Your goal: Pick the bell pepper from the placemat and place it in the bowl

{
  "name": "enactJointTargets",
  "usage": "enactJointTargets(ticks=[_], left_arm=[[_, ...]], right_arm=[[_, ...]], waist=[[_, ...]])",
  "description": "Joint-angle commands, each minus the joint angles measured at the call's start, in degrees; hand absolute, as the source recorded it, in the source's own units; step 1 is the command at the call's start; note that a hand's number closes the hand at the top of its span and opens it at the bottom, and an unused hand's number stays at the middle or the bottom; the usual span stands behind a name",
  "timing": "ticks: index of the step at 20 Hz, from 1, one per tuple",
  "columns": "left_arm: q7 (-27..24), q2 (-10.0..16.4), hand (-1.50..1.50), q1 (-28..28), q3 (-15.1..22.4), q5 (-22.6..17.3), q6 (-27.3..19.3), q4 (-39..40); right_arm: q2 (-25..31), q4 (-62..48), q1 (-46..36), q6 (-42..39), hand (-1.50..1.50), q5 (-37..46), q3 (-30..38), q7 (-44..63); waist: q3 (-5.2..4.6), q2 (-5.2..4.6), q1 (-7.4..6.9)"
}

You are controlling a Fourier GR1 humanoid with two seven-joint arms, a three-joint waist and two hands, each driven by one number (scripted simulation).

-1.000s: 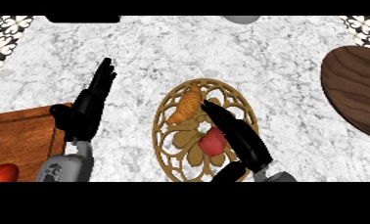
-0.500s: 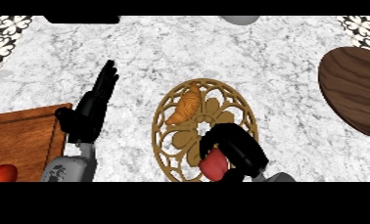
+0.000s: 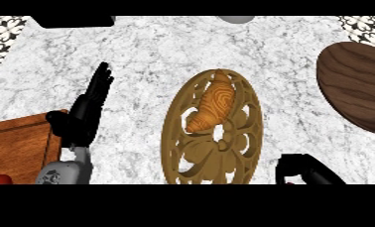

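Hands are counted first in the head view, and two are seen. The left hand (image 3: 82, 114) is shown at the left, just beside the corner of one wooden board (image 3: 26, 144). It is held upright with its fingers (image 3: 99, 80) straight and released, and nothing is grasped. The right hand (image 3: 307, 170) is caught only partly at the lower edge, to the right of the placemat. Whether it is clenched or released cannot be told.

One placemat (image 3: 170, 129) is counted, a round piece of carved openwork wood tipped up at a slant over the middle of the counter. One croissant (image 3: 209, 107) is seen lying on its upper half. The bell pepper cannot be made out on the placemat, and whether it is hidden by the right hand cannot be told. One bowl (image 3: 350, 89), of dark wood, is cut by the right edge and set well apart from the placemat. One small red shape (image 3: 4, 177) is glimpsed at the lower left corner, too cut off to be named.

The counter (image 3: 168, 52) is shown as white marble with grey veins. Along its far side one black object (image 3: 73, 21) and one grey rounded object (image 3: 236, 19) are cut off by the frame. Patterned tiling (image 3: 359, 24) is seen at both upper corners.
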State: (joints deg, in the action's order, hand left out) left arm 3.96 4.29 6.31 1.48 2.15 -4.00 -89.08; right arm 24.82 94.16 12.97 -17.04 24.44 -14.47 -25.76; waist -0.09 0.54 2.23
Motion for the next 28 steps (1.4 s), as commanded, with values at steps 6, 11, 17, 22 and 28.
enactJointTargets(ticks=[6,11,17,22,28], left_arm=[[-1.4,-0.8,0.00,-3.0,1.6,1.2,0.0,-0.4],[2.0,-1.6,0.00,0.1,1.8,2.0,-1.9,-1.8],[1.7,2.1,0.00,0.7,-3.1,-1.7,1.2,-0.8],[-0.1,-0.6,0.00,2.3,0.1,0.6,0.5,2.1],[1.2,-2.6,0.00,-0.8,3.4,2.7,-0.9,-2.2]], right_arm=[[11.8,10.4,18.8,-8.2,1.50,-19.0,18.0,-22.9],[12.9,20.4,21.5,-6.4,1.50,-27.8,29.5,-22.2],[14.6,30.9,31.0,-9.6,1.50,-39.7,46.5,-14.4],[16.9,35.6,26.2,-10.5,1.50,-49.8,55.9,1.3],[23.3,34.0,12.4,-2.2,1.50,-56.8,54.6,20.8]], waist=[[0.06,-0.15,-0.19],[0.02,-0.14,-0.14],[-0.02,-0.18,-0.26],[-0.02,-0.42,-0.93],[0.03,-0.58,-2.51]])
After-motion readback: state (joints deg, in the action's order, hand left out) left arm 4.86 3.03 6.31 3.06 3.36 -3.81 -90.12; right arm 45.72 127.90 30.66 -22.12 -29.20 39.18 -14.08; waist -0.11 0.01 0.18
